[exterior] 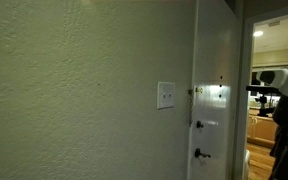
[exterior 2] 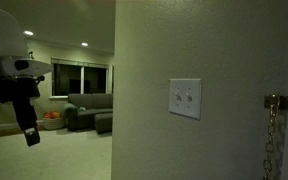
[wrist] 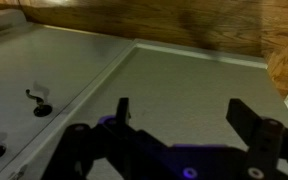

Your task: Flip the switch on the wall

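The white switch (exterior: 166, 95) sits on the textured pale wall (exterior: 74, 90), just beside the white door. It also shows in an exterior view (exterior 2: 185, 98) as a plate with two small toggles, on the wall (exterior 2: 214, 50). My gripper (exterior 2: 29, 133) hangs at the far left there, well away from the switch. In an exterior view the arm (exterior: 284, 100) shows at the right edge, beyond the door. In the wrist view the gripper (wrist: 184, 115) is open and empty, facing the wall (wrist: 174, 80); the switch is not in that view.
The white door (exterior: 212, 80) with dark knobs (exterior: 199, 153) stands next to the switch. A door chain (exterior 2: 272, 130) hangs at the right. A sofa (exterior 2: 89, 112) and window lie in the room behind. Door knobs also show in the wrist view (wrist: 42, 108).
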Controlling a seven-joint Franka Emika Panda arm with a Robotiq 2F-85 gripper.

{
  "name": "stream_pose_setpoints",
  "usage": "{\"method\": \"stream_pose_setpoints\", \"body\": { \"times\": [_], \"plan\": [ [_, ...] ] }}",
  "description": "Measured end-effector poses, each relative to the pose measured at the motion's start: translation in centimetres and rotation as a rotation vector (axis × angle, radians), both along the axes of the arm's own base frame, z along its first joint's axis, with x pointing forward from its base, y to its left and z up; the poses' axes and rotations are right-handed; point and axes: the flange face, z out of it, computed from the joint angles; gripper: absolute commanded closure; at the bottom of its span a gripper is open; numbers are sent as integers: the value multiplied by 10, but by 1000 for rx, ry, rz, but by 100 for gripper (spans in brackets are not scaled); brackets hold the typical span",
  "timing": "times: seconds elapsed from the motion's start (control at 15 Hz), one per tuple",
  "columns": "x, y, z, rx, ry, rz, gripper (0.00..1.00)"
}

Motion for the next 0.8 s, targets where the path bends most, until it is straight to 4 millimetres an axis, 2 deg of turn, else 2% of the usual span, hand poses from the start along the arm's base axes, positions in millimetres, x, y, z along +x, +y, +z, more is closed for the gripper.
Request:
{"method": "stream_pose_setpoints", "body": {
  "times": [0.8],
  "plan": [
    [4, -5, 2, 17, 6, -7, 0]
  ]
}}
